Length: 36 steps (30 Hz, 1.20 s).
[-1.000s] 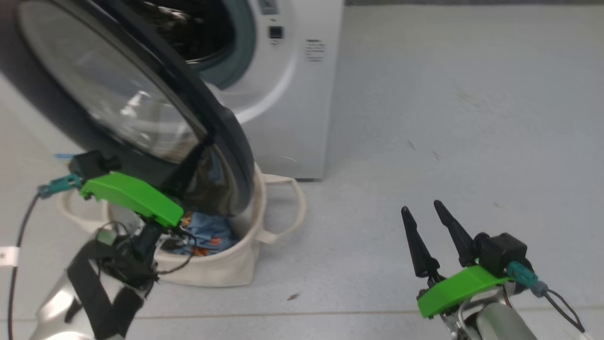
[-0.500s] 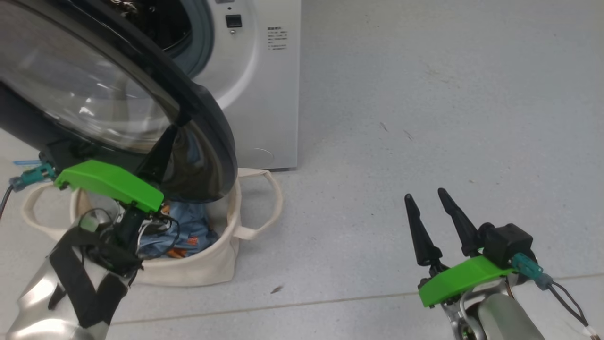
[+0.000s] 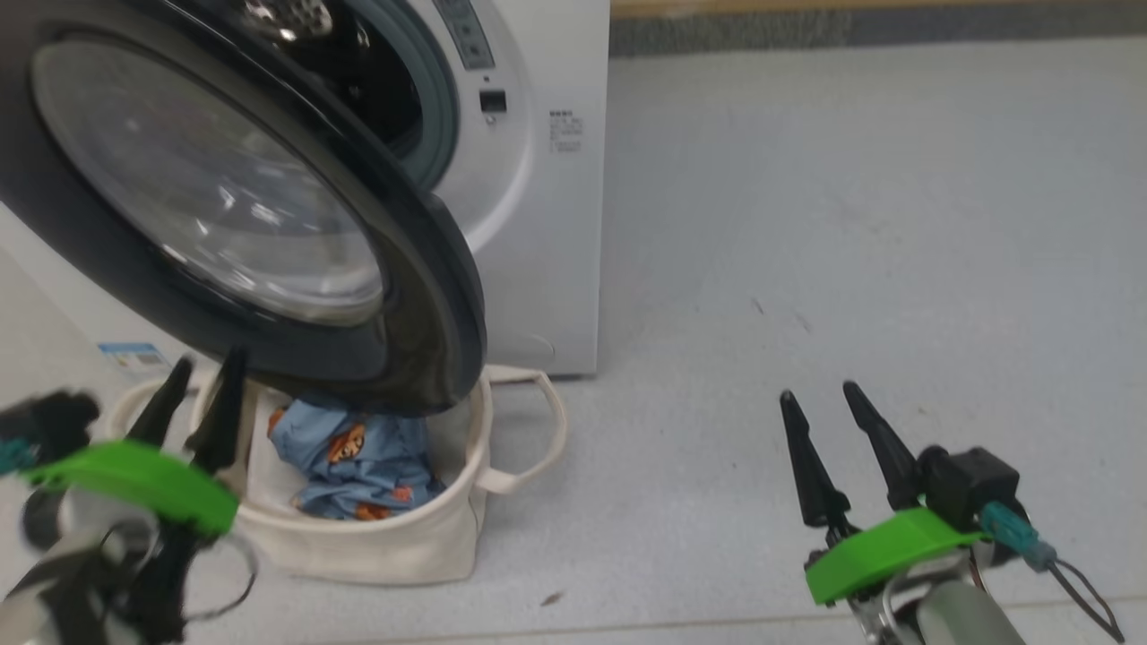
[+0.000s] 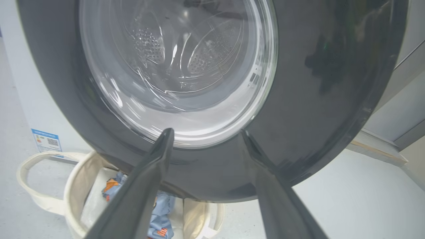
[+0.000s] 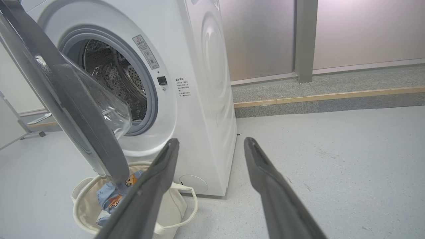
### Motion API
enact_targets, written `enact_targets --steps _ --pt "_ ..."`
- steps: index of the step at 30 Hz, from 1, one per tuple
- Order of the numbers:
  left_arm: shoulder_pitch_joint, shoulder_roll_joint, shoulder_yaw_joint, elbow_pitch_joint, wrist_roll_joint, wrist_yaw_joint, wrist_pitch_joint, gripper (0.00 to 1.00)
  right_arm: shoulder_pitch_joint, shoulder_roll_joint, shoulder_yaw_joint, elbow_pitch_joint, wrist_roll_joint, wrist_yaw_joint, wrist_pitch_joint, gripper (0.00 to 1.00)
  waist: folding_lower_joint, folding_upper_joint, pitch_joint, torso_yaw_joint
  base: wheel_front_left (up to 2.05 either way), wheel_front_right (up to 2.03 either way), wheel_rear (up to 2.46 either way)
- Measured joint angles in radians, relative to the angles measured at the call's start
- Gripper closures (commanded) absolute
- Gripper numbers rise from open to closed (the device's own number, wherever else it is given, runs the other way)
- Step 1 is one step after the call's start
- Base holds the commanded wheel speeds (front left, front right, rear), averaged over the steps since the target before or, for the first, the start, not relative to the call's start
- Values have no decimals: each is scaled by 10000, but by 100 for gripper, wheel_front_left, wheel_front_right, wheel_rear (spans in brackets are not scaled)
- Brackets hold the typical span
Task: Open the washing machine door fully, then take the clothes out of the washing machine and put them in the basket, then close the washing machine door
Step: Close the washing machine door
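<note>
The left tool [image 3: 211, 363], open and empty at lower left, faces the door [image 3: 421, 296] rim; the right tool [image 3: 818, 391], lower right, is open too. The clothes [image 3: 358, 457] lie in the basket [image 3: 376, 546] below. I would push the rim slowly toward the machine [image 3: 547, 224], missing the basket.

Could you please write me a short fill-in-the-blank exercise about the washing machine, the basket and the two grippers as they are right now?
1. The washing machine door stands ____, so the steel drum is exposed.
2. The light blue clothes lie ____ the cream basket.
3. The left gripper and the right gripper both have their fingers spread and hold ____.

Missing words: open; inside; nothing.
</note>
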Motion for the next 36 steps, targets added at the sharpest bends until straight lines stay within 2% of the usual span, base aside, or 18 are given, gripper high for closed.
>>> enact_targets --steps 4,10,14,20,25,31,36 --pt "552 328 234 -65 585 54 -54 0 232 -2 -90 0 0 0 0 0 0 0 -252 85 0 0 0" --pt "1756 568 1415 -798 1871 431 -56 0 415 -8 -307 -12 -2 0 0 0 0 0 -590 375 0 0 0" --pt "2784 541 2284 -1229 2389 449 -58 0 495 -8 -343 -44 -10 0 0 0 0 0 -787 558 0 0 0" --pt "3938 326 3300 -1697 3141 437 -58 0 614 -6 -397 -138 -86 0 0 0 0 0 -913 625 0 0 0" --pt "4389 146 3841 -2247 4238 533 -58 0 631 4 -658 -178 -86 0 0 0 0 0 -905 568 0 0 0" --pt "4846 -184 4671 -2738 4648 616 -65 0 833 44 -729 -192 -98 0 0 0 0 0 -845 455 0 0 0" --pt "5050 -286 4938 -2746 4865 508 -65 0 824 58 -750 -196 -192 0 0 0 0 0 -826 413 0 0 0"
